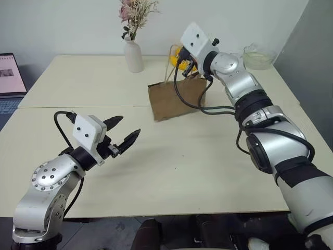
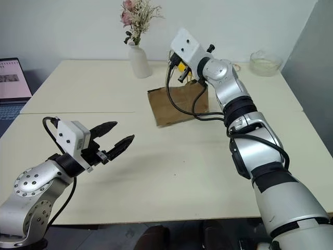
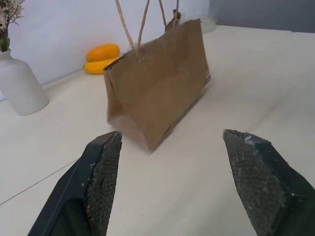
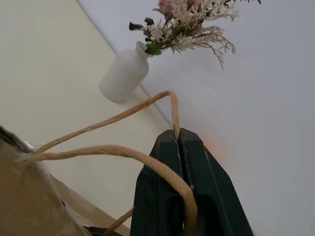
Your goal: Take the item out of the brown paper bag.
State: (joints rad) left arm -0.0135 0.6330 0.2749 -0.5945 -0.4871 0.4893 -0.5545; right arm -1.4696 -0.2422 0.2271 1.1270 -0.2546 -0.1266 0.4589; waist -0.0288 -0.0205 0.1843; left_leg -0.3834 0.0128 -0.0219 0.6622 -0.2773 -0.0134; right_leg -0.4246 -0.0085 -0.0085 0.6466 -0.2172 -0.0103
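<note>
So the brown paper bag (image 1: 174, 99) is standing upright on the table (image 1: 208, 166), out past the middle, near the white vase (image 1: 133, 54). The right gripper (image 4: 178, 135) is up over the bag's top, fingers clenched together and pinching one of the cord handles (image 4: 108, 119). The left gripper (image 1: 124, 132) is hovering high over the near side, well apart from the bag, fingers spread and gripping nothing. The red bottle isn't visible; probably sitting inside the bag, but I can't tell. Something yellow (image 3: 101, 58) is lying behind the bag.
</note>
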